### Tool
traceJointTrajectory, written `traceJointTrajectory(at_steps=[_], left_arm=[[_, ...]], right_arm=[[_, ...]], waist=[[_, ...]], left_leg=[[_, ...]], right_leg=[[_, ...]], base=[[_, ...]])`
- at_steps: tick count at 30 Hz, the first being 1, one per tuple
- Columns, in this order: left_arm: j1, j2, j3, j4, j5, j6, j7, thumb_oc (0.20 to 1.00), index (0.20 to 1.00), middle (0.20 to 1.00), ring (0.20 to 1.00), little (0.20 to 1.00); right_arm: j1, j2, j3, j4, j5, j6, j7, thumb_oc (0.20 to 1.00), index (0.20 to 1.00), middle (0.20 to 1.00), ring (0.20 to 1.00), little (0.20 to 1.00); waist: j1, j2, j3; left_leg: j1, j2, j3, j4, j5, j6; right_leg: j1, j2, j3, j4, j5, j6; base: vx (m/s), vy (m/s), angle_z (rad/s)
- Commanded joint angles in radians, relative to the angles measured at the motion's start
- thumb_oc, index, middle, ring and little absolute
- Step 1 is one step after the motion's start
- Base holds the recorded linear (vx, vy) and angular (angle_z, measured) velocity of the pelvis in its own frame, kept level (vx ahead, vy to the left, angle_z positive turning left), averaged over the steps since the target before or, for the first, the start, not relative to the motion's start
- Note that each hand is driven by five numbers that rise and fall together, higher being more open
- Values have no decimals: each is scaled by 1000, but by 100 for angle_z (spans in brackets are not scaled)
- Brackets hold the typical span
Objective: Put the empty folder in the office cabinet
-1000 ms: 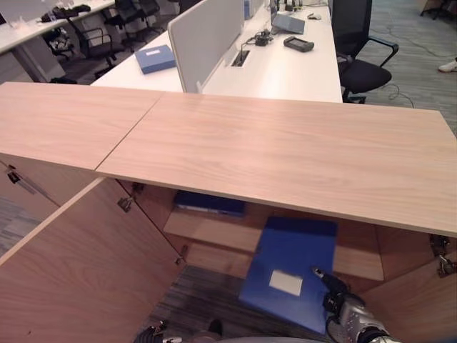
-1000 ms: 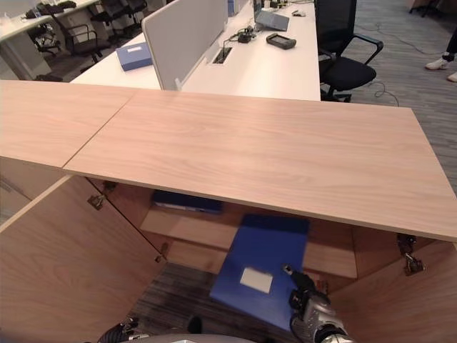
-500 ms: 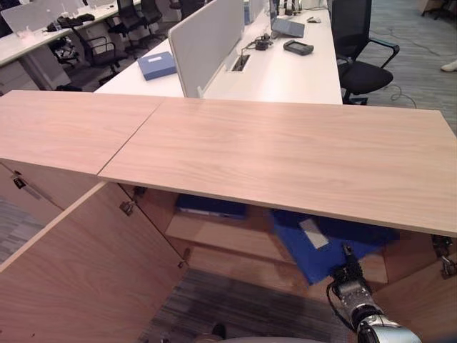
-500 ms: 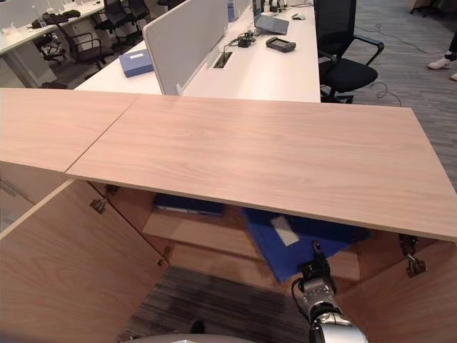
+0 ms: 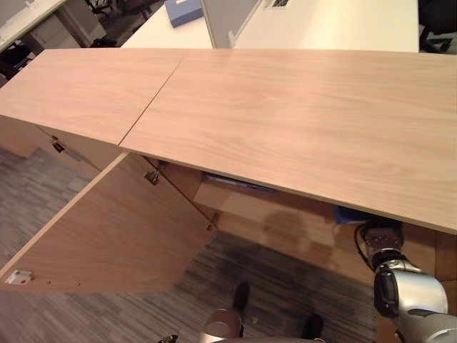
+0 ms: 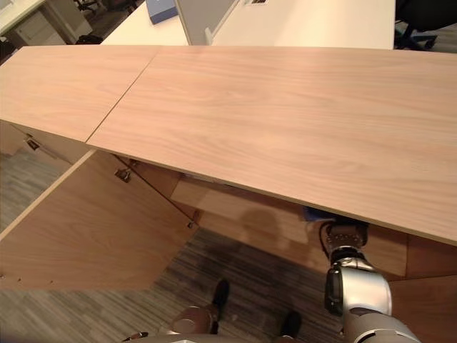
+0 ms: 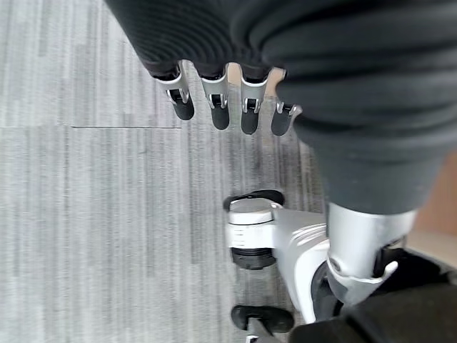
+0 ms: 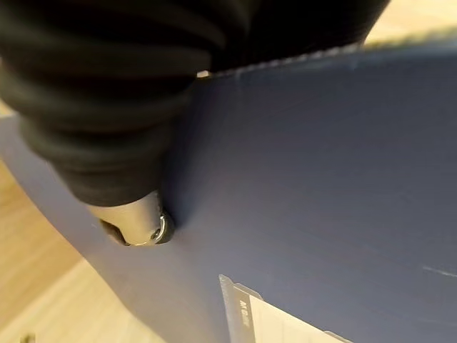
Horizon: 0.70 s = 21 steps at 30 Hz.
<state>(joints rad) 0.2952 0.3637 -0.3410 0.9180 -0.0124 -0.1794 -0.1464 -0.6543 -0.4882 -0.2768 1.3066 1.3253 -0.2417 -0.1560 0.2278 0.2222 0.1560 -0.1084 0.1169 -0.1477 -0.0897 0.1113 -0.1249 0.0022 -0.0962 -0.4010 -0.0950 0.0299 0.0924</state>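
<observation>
- Right wrist view shows the right hand (image 8: 136,221) pressed against the flat face of the blue folder (image 8: 321,179), the thumb tip touching it. I cannot tell whether the fingers are curled round the folder's edge or laid flat, since the ribbed cover hides them.
- From the head views the right arm reaches in under the cabinet top (image 5: 285,107) at about 4 o'clock, and a small blue corner of the folder (image 5: 348,214) shows just under the top's front edge. That placement suggests the folder is already inside the office cabinet (image 6: 235,211), on or just over its inner shelf (image 5: 271,214), with the hand low and forward so as to get it beneath the overhanging top.
- A white label (image 8: 285,321) on the folder faces the wrist camera, so the folder seems to lie with its broad face up toward the hand.
- The cabinet door (image 5: 114,229) stands swung wide at 8 o'clock, leaving the opening free for the reach.
- Inside, a second dark blue item (image 5: 235,183) lies further back on the shelf at about 12 o'clock from the opening, well apart from the hand.
- The left hand (image 7: 228,107) hangs over the grey carpet (image 7: 86,214), fingers straight and relaxed, holding nothing; it has no part in this step.
- Beyond the cabinet, a white desk (image 5: 343,21) carries a blue box (image 5: 184,11).
</observation>
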Motion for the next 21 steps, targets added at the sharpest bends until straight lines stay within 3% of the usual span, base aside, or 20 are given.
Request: traceJointTrajectory(at_steps=[1, 3, 8, 10, 12, 17, 19, 20, 21], left_arm=[[-69, 93, -77, -28, 18, -30, 7, 1000, 1000, 1000, 1000, 1000], [-77, 111, -89, -78, -7, -39, 15, 1000, 1000, 1000, 1000, 1000], [-93, 141, -99, -145, -55, -53, 20, 1000, 1000, 1000, 1000, 1000], [-88, 178, -131, -225, -71, -71, 7, 1000, 1000, 1000, 1000, 1000], [-80, 198, -138, -266, -90, -74, -1, 1000, 1000, 1000, 1000, 1000], [-66, 239, -131, -351, -156, -85, -16, 1000, 1000, 1000, 1000, 1000], [-67, 249, -129, -367, -168, -88, -18, 1000, 1000, 1000, 1000, 1000], [-117, 306, -127, -332, -47, -156, 54, 1000, 1000, 1000, 1000, 1000], [-145, 294, -129, -370, -168, -58, -2, 1000, 1000, 1000, 1000, 1000]], right_arm=[[-188, -140, 19, -29, -6, -51, 26, 200, 200, 200, 200, 200], [-233, -220, 18, -19, 9, -58, 11, 200, 200, 200, 200, 200], [-277, -319, 19, -8, 18, -68, -8, 200, 200, 200, 200, 200], [-322, -428, 15, 15, 34, -69, -23, 200, 200, 200, 200, 200], [-347, -466, 27, 19, 39, -70, -31, 200, 200, 200, 200, 200], [-437, -531, 76, 10, 34, -76, -45, 200, 200, 200, 200, 200], [-455, -542, 86, 13, 37, -77, -47, 200, 200, 200, 200, 200], [-464, -550, 98, 9, 34, -84, -41, 200, 200, 200, 200, 200], [-474, -534, 109, 14, 50, -88, -36, 200, 200, 200, 200, 200]], waist=[[47, -72, 15], [64, -48, 24], [78, -11, 40], [89, 33, 45], [98, 52, 48], [107, 97, 70], [106, 99, 69], [92, 99, 78], [98, 100, 77]], left_leg=[[42, 4, -5, 14, -98, -37], [10, -6, -24, 14, -87, -40], [-22, -19, -42, 15, -87, -47], [-60, -37, -60, 15, -79, -46], [-75, -43, -63, 16, -76, -43], [-128, -57, -51, 64, -91, -28], [-137, -59, -50, 83, -117, -28], [-155, -60, -44, 115, -131, -28], [-174, -67, -38, 146, -147, -29]], right_leg=[[51, -86, 12, 27, -82, 85], [32, -98, -7, 33, -82, 90], [2, -114, -28, 59, -100, 91], [-53, -142, -44, 113, -116, 92], [-85, -156, -45, 150, -129, 91], [-213, -203, -3, 311, -169, 87], [-232, -210, 20, 346, -202, 91], [-265, -220, 45, 388, -215, 89], [-288, -230, 57, 420, -232, 87]], base=[[-16, 21, 13], [-29, 33, 32], [-3, 17, 22], [-14, 86, 24], [-17, 68, 24], [-28, 84, 0], [58, 12, -11], [96, 25, -4], [38, 46, 1]])
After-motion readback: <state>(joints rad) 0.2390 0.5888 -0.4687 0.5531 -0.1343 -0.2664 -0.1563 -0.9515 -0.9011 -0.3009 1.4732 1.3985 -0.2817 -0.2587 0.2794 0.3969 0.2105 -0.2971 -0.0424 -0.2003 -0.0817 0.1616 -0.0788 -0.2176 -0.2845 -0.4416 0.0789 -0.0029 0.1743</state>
